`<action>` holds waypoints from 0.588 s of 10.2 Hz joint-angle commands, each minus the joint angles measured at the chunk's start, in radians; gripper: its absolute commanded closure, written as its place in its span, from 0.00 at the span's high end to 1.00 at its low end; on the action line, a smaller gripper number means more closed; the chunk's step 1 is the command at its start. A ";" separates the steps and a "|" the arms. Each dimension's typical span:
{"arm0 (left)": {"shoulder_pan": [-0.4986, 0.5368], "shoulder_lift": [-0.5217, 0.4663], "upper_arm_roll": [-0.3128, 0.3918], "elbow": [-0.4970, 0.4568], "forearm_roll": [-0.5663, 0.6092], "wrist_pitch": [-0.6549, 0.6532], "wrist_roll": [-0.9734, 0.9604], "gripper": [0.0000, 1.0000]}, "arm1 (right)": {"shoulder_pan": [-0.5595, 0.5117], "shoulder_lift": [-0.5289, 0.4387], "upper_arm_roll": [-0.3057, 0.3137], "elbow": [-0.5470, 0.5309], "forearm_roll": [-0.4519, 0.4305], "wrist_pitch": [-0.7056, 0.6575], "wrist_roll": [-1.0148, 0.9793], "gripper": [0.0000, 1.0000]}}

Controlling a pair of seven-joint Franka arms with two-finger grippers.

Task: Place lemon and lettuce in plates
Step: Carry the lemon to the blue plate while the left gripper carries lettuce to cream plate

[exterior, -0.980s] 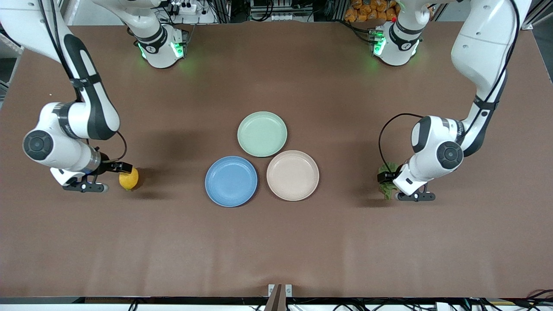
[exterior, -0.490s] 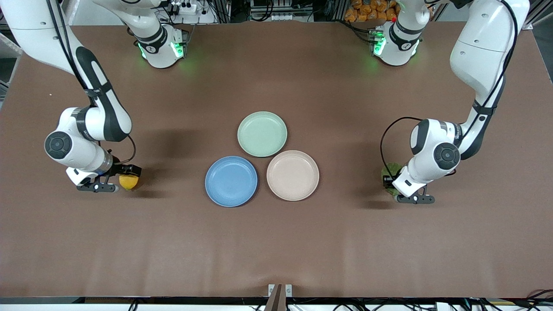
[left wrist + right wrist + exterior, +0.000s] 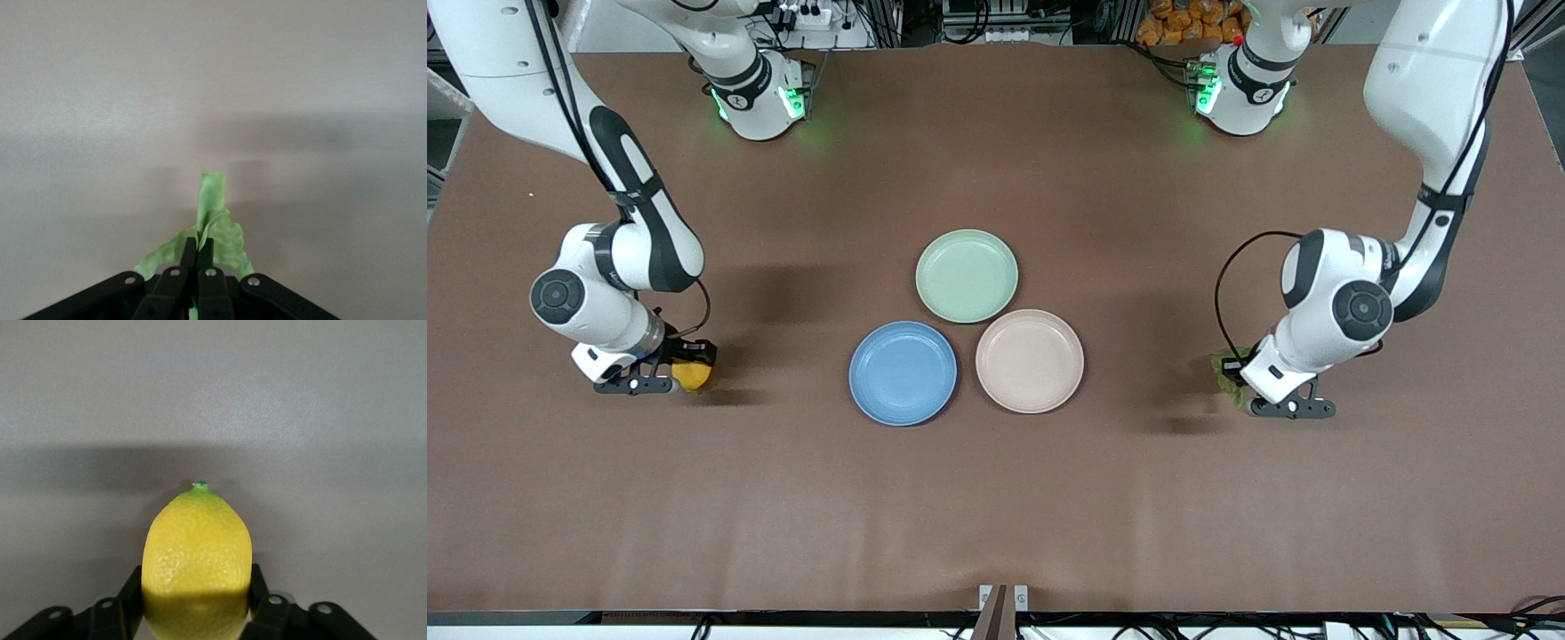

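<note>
Starting at the right arm's end of the table, the lemon (image 3: 694, 375) is clamped between the right gripper (image 3: 690, 363) fingers, a grip confirmed only in the right wrist view (image 3: 197, 560). The blue plate (image 3: 903, 372) and beige-pink plate (image 3: 1030, 361) are located mid-table, not quite touching. At the left arm's end, the lettuce (image 3: 1224, 378) is pinched by the closed left gripper (image 3: 1234, 370); its stem (image 3: 211, 193) is revealed in the left wrist view.
</note>
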 commanded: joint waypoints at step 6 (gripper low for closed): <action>-0.379 0.106 -0.073 0.281 0.012 -0.137 -0.689 0.00 | 0.124 -0.029 0.188 0.251 -0.013 -0.347 0.521 0.00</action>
